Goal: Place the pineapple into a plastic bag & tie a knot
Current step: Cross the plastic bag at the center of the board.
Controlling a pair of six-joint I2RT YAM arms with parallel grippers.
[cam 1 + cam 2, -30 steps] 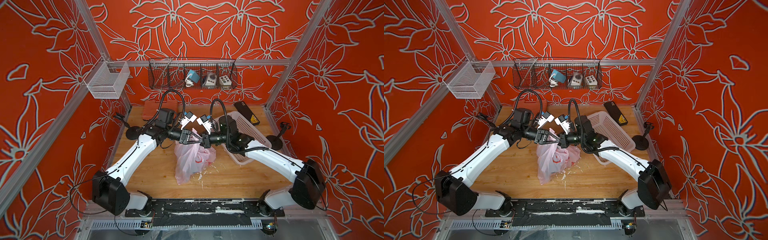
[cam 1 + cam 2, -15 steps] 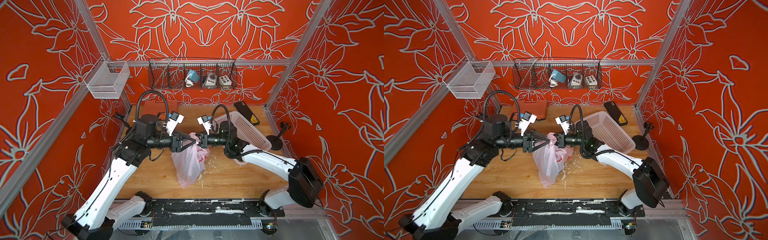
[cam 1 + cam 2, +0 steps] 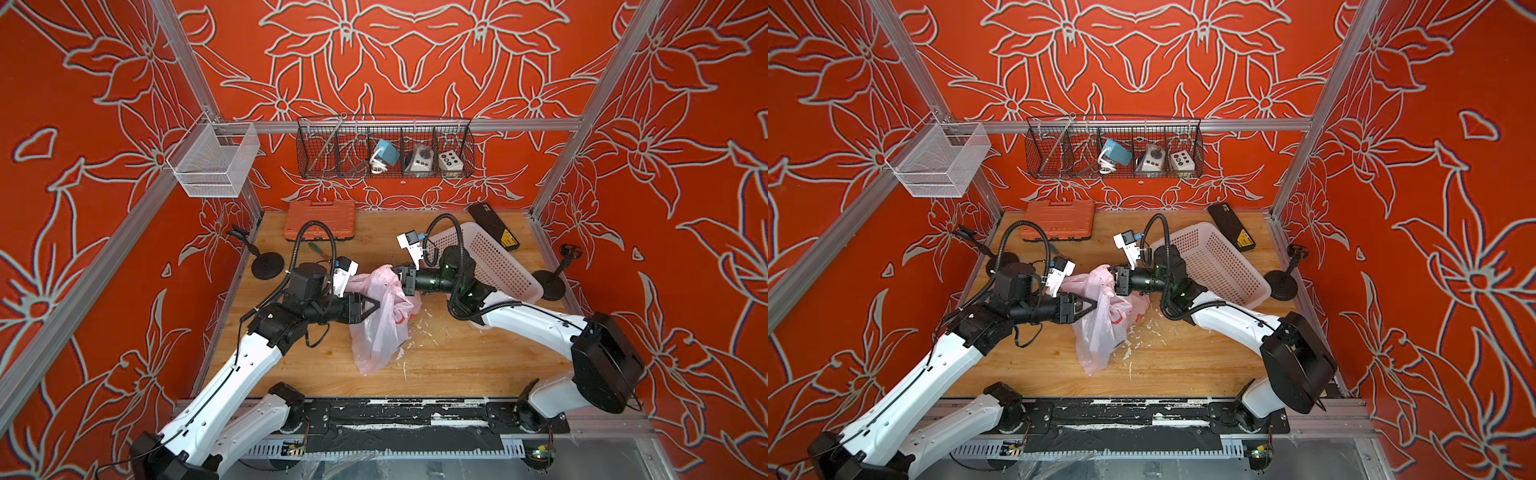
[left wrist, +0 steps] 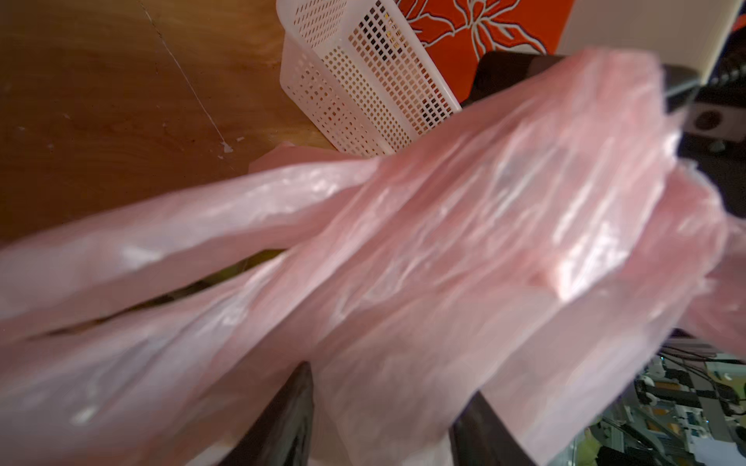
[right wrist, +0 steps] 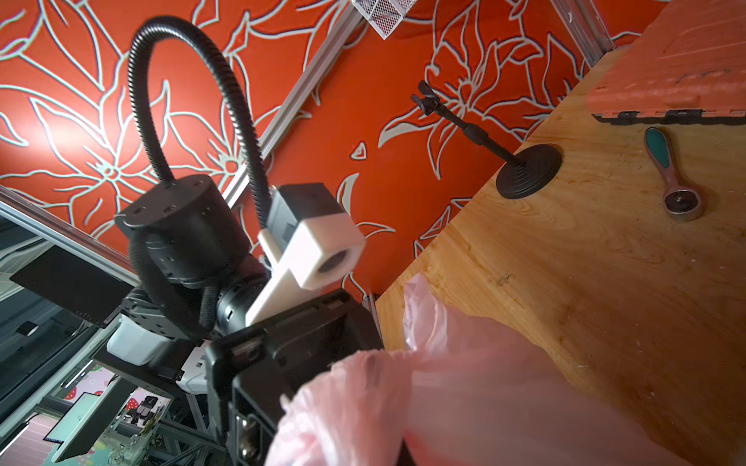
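Two pincers meet at the top of the plastic bag above the middle of the bench. The right pincer is clamped tight on the bunched pink film at the bag's top. The left pincer stands partly open. In the left wrist view its dark fingers are apart with film lying across the gap, and we cannot tell whether they pinch any of it.

The right wrist lies roughly level, the left one slants downward, and they point towards each other, the left one slightly nearer. The left arm climbs from the near-left corner with a bent elbow. The right arm reaches in from the near-right corner, crossing the near-left corner of the white basket.

The bag hangs toward the near side of the bench; we cannot tell whether its lower end rests there. Blurred film fills much of both wrist views and hides the right pincer's tips. The bag's contents are hard to make out.
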